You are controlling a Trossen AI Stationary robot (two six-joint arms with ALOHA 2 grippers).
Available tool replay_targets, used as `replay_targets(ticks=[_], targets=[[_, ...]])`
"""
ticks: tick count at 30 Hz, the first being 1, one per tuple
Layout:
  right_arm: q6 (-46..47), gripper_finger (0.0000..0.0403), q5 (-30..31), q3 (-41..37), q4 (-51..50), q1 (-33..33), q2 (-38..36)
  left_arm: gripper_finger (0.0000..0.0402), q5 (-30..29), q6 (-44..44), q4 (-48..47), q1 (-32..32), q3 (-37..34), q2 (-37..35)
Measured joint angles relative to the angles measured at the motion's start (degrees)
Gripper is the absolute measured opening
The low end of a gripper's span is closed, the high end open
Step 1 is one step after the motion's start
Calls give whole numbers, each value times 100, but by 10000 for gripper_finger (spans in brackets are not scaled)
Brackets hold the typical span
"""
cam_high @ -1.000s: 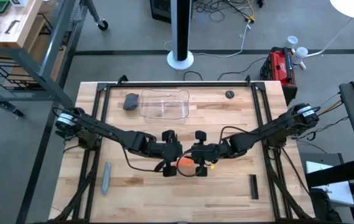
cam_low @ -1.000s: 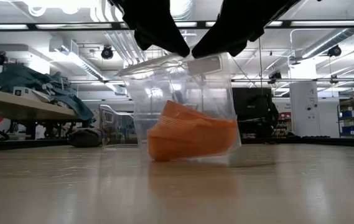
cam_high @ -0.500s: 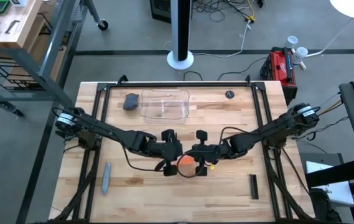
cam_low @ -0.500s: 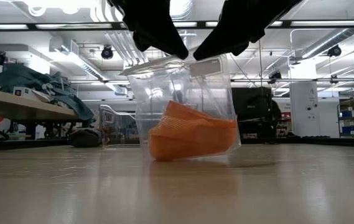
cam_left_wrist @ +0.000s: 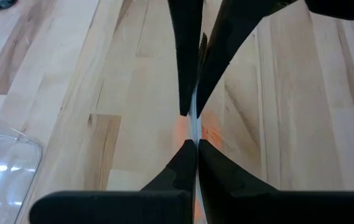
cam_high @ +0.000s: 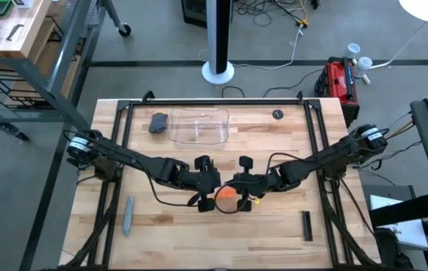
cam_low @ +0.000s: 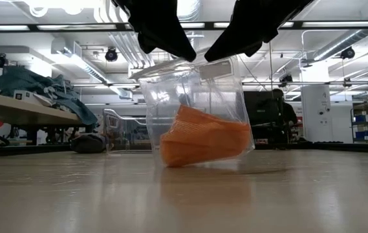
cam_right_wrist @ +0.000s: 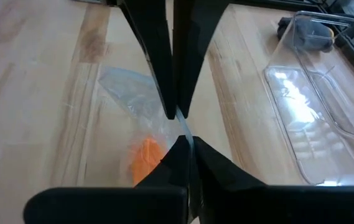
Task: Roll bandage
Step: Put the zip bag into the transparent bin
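The orange bandage (cam_low: pixel 203 139) sits bunched inside a clear plastic wrapper (cam_low: pixel 190 90) at the table's middle, and also shows in the high view (cam_high: pixel 227 193) and the right wrist view (cam_right_wrist: pixel 145 158). My left gripper (cam_high: pixel 215 197) and my right gripper (cam_high: pixel 238 197) meet tip to tip above it, both shut on the wrapper's top edge. The wrapper hangs below them, tilted, with its lower left corner at the tabletop. My left gripper pinches the wrapper's top edge (cam_left_wrist: pixel 193 127) between its two shut fingers, coming slanting down from the table's left. The wrapper hangs below with the bandage inside. My right gripper pinches the same top edge (cam_right_wrist: pixel 183 124) between its two shut fingers, coming slanting down from the table's right, right beside the left fingertips. The wrapper hangs below it.
A clear plastic tray (cam_high: pixel 198 126) and a grey lump (cam_high: pixel 157 122) lie at the far side. A grey stick (cam_high: pixel 128 214) lies near left, a black bar (cam_high: pixel 307 225) near right, and a small dark round thing (cam_high: pixel 277 114) far right.
The wrapper with the bandage inside has shifted a little toward the table's right, still hanging from both shut grippers.
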Motion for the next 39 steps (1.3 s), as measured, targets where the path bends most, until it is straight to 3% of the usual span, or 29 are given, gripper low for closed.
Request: replay_targets(ticks=[26, 31, 39], targets=[[88, 0, 210, -2, -278, 2, -79, 1, -44, -261, -314, -60, -11, 0], [115, 0, 254, -2, -287, 0, -83, 1, -488, -475, -376, -84, 11, -23], [117, 0, 256, -2, -345, 0, -85, 22, -188, -612, -557, -83, 9, -107]])
